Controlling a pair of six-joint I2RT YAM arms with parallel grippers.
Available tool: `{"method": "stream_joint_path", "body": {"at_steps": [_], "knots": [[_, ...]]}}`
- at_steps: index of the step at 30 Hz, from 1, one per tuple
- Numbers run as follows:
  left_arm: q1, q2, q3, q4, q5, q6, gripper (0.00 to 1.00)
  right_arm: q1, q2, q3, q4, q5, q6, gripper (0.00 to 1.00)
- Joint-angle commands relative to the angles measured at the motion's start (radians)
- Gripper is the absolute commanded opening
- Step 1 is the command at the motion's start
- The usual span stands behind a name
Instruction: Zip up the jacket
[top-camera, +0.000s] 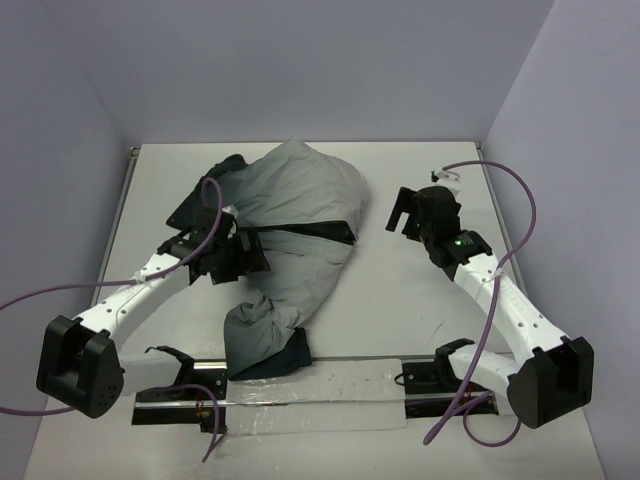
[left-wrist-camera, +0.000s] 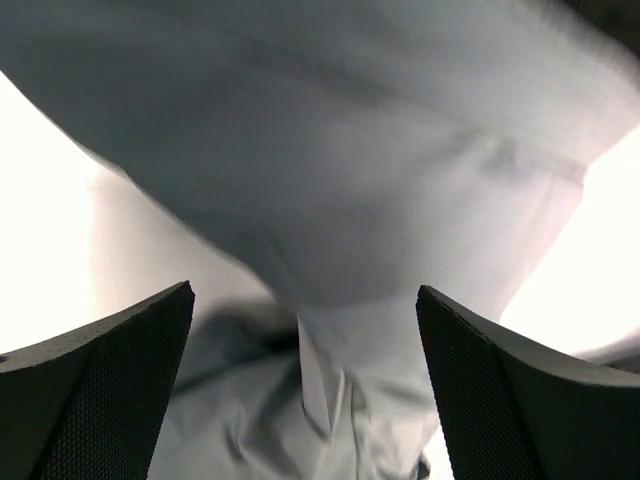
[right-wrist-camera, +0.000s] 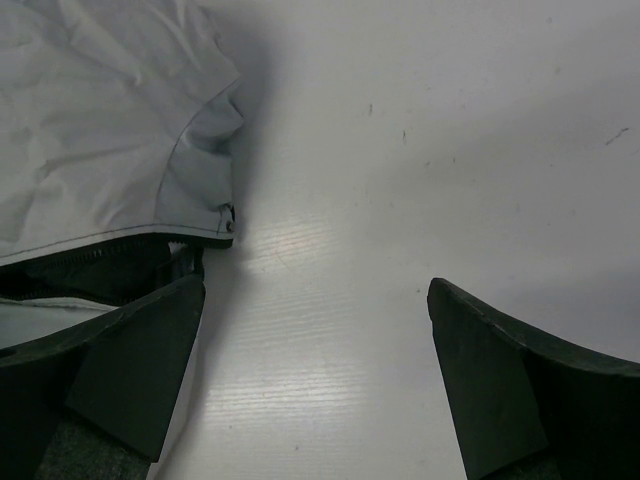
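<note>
The jacket (top-camera: 295, 225) lies crumpled in the middle of the table, light grey shell up, with black lining at its far left and a dark hem at the near edge. A dark zipper edge (top-camera: 310, 232) runs across its middle. My left gripper (top-camera: 240, 255) is open at the jacket's left side, and grey fabric (left-wrist-camera: 330, 230) fills its wrist view between the jaws. My right gripper (top-camera: 400, 212) is open and empty, just right of the jacket. In the right wrist view the jacket's corner (right-wrist-camera: 205, 185) with zipper teeth (right-wrist-camera: 100, 255) lies by the left finger.
A clear plastic strip (top-camera: 300, 385) and black mounts lie along the table's near edge between the arm bases. Purple cables loop off both arms. Grey walls close the table (top-camera: 400, 300) on the left, far and right sides.
</note>
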Motion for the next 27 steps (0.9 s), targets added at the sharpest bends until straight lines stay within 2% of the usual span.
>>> {"method": "stream_joint_path", "body": {"at_steps": [1, 6, 10, 12, 13, 14, 15, 16, 17, 19, 23, 24, 27], "knots": [[-0.066, -0.039, 0.003, -0.128, 0.038, -0.018, 0.99, 0.012, -0.017, 0.044, 0.010, 0.031, 0.017, 1.00], [-0.164, -0.012, -0.014, -0.135, 0.137, -0.007, 0.99, 0.018, -0.013, 0.050, 0.012, 0.028, 0.026, 1.00], [-0.286, 0.079, -0.013, -0.073, 0.110, -0.048, 0.99, 0.025, -0.027, 0.049, 0.010, 0.033, 0.037, 1.00], [-0.302, 0.113, -0.020, -0.044, 0.114, -0.063, 0.96, 0.025, -0.032, 0.047, 0.008, 0.036, 0.041, 1.00], [-0.304, 0.160, -0.019, 0.037, 0.135, -0.077, 0.79, 0.026, -0.048, 0.051, 0.001, 0.041, 0.041, 1.00], [-0.306, 0.181, -0.003, 0.067, 0.158, -0.082, 0.68, 0.026, -0.055, 0.055, -0.010, 0.052, 0.041, 1.00], [-0.307, 0.197, 0.004, 0.089, 0.166, -0.085, 0.50, 0.026, -0.060, 0.059, -0.015, 0.056, 0.041, 1.00], [-0.309, 0.222, 0.041, 0.118, 0.183, -0.088, 0.21, 0.026, -0.071, 0.068, -0.034, 0.068, 0.039, 1.00], [-0.312, 0.249, 0.091, 0.149, 0.211, -0.090, 0.02, 0.026, -0.083, 0.079, -0.058, 0.082, 0.036, 1.00], [-0.313, 0.291, 0.161, 0.202, 0.285, -0.091, 0.00, 0.026, -0.118, 0.107, -0.087, 0.106, 0.031, 1.00], [-0.313, 0.434, 0.416, 0.372, 0.415, -0.174, 0.00, 0.025, -0.183, 0.170, -0.167, 0.181, 0.019, 1.00], [-0.313, 0.471, 0.427, 0.407, 0.439, -0.197, 0.00, 0.025, -0.198, 0.186, -0.170, 0.198, 0.017, 1.00], [-0.313, 0.671, 0.786, 0.505, 0.506, -0.250, 0.00, 0.023, -0.256, 0.248, -0.217, 0.254, 0.008, 1.00]]}}
